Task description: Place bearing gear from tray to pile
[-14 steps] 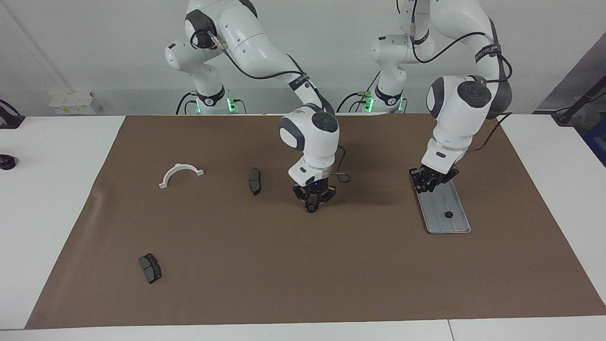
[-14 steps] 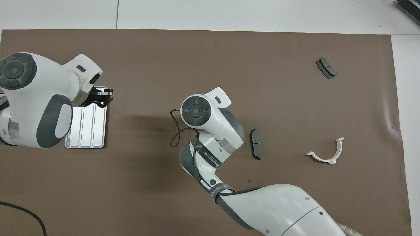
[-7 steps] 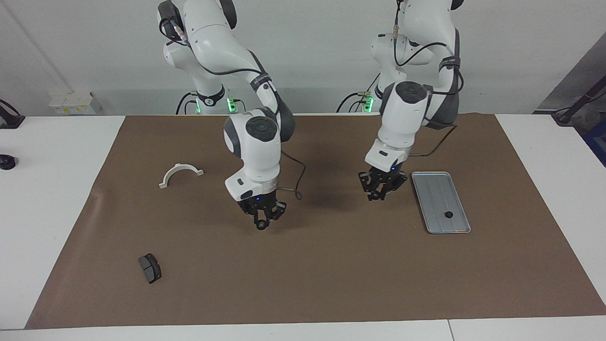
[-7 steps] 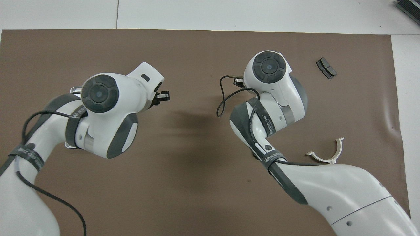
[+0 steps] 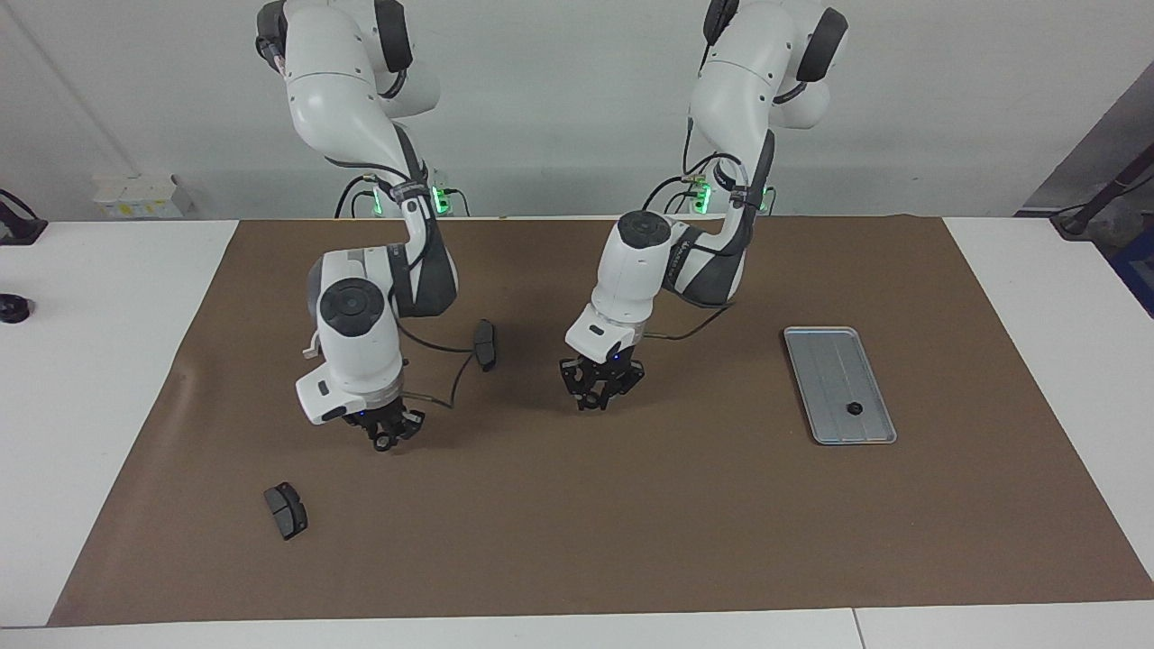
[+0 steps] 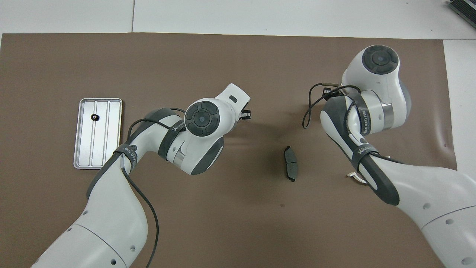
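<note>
The silver-grey tray lies on the brown mat toward the left arm's end of the table. One small black bearing gear sits in it, at the end farther from the robots. No pile shows in either view. My left gripper hangs over the bare middle of the mat, well away from the tray, fingertips a little apart with a small dark part held between them. My right gripper hangs low over the mat toward the right arm's end, fingertips also a little apart and holding a small dark part.
A dark brake pad lies between the two grippers, nearer to the robots. Another brake pad lies farther out, close to the right gripper. A white half-ring is mostly hidden under the right arm.
Both arms have swung toward the right arm's end of the table. The left gripper left the tray for the mat's middle. The right gripper moved from the middle toward the farther brake pad.
</note>
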Motion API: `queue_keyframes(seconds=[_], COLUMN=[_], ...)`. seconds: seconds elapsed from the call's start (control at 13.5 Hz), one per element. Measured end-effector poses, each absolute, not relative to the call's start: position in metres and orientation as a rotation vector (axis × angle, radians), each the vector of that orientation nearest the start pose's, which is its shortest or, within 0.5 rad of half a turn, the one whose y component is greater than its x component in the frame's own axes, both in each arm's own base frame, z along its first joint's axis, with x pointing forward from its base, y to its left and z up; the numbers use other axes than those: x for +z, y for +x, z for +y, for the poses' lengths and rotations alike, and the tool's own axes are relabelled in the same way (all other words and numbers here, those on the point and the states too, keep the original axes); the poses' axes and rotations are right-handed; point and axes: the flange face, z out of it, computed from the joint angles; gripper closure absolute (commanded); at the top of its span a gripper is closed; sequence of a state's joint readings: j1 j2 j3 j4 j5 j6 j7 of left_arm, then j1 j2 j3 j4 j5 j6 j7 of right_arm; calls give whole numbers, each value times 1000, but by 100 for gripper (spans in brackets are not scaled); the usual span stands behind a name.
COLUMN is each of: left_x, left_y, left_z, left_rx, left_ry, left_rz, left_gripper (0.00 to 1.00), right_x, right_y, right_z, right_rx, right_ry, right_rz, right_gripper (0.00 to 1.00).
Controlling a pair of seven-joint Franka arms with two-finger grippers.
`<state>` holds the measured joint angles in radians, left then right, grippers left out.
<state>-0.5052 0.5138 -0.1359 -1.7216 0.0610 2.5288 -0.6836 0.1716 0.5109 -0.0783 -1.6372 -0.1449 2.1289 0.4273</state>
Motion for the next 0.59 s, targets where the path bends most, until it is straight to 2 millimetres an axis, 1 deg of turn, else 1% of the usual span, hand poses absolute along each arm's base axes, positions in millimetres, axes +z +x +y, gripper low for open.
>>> queue_keyframes(seconds=[0.07,0.15,0.22,0.37,0.44,0.52,0.59], left_x=[317,314,313,315,319,329,349], left_y=[563,562,562,561,562,565,571], left_z=[-406,-405,-405,-406,-405,-403,-395], left_rx=[-364,-358,-357,-350,-331,-321,-332], left_ry=[-3317,-3316,-3316,-3313,-3305,-3295,-3285], left_rz=[-44,-44,-43,-44,-50,-62,-86], left_gripper=[54,11,0,0,0,0,0], right_x=[319,318,316,308,305,305,308], right_y=[676,674,671,662,657,654,651], right_z=[44,32,26,14,8,1,-5], right_rx=[-22,-8,5,46,62,72,72], right_ry=[-3279,-3280,-3282,-3285,-3287,-3288,-3287], right_rz=[396,392,392,407,401,391,383], right_gripper=[96,96,96,96,91,72,46])
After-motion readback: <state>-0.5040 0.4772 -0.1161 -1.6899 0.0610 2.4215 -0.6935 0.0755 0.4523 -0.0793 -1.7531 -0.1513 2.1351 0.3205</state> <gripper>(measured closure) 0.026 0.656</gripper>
